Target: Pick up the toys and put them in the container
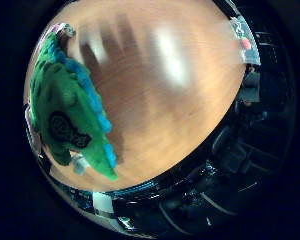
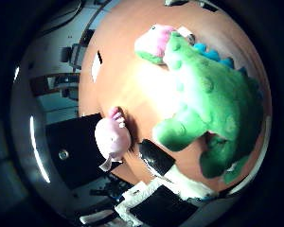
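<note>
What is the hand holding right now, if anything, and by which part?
It cannot be told. The green dinosaur lies close under the palm on the wooden table, and a fingertip sits beside its leg, but no grip shows.

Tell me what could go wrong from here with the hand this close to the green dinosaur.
The green dinosaur toy is bulky and fills much of the view, so a grasp may catch only a leg and let it slip. The pink plush toy lies near the edge of the wooden table; a sweep of the hand could knock it off.
</note>
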`<state>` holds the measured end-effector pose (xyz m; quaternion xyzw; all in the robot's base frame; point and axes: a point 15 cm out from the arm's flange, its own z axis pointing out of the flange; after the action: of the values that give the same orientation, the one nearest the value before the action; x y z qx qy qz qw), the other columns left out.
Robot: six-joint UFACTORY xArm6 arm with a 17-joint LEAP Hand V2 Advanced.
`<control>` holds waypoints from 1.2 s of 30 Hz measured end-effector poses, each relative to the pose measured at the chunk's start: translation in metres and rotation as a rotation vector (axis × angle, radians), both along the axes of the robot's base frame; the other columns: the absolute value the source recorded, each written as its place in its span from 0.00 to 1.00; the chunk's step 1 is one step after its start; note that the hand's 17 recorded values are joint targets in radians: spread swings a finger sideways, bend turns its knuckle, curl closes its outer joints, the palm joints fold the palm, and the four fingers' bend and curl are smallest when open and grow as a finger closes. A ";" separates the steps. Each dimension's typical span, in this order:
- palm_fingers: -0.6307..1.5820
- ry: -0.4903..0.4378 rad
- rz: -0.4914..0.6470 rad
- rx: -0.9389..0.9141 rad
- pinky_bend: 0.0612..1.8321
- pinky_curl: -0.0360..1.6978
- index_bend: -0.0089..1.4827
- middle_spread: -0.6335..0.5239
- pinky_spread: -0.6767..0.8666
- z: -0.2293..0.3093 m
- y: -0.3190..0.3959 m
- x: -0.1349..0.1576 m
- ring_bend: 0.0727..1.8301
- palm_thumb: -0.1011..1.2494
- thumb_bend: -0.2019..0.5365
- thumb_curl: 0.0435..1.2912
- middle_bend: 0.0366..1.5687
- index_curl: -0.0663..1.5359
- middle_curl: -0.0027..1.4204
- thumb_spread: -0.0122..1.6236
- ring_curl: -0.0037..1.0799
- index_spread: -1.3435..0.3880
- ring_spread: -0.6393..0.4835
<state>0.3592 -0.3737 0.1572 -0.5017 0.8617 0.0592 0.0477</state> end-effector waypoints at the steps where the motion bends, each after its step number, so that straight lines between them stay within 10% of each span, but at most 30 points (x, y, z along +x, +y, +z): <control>1: 0.33 0.001 0.000 0.001 0.17 0.20 0.12 0.64 0.71 -0.001 0.000 0.000 0.09 0.45 0.24 0.19 0.10 0.22 0.21 0.66 0.24 0.62 0.77; 13: 0.39 -0.020 0.012 -0.046 0.15 0.20 0.11 0.60 0.69 -0.011 -0.006 0.011 0.14 0.52 0.25 0.20 0.13 0.21 0.23 0.65 0.26 0.64 0.74; 18: 0.49 -0.016 0.013 -0.045 0.16 0.19 0.10 0.47 0.64 -0.012 -0.005 0.010 0.24 0.58 0.25 0.22 0.24 0.20 0.28 0.64 0.30 0.65 0.55; 23: 0.66 -0.004 0.025 -0.061 0.28 0.23 0.14 0.32 0.37 -0.011 -0.008 0.007 0.42 0.65 0.26 0.23 0.35 0.23 0.37 0.63 0.42 0.60 0.33; 27: 0.78 -0.017 0.022 -0.082 0.42 0.30 0.29 0.25 0.21 0.003 -0.014 0.005 0.49 0.70 0.25 0.25 0.46 0.32 0.47 0.63 0.52 0.53 0.27; 36: 0.77 -0.051 0.010 -0.128 0.58 0.48 0.60 0.28 0.22 0.071 -0.018 -0.015 0.66 0.82 0.27 0.33 0.67 0.56 0.65 0.64 0.69 0.54 0.29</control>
<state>0.3440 -0.3915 0.2280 -0.5093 0.8597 -0.0086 0.0370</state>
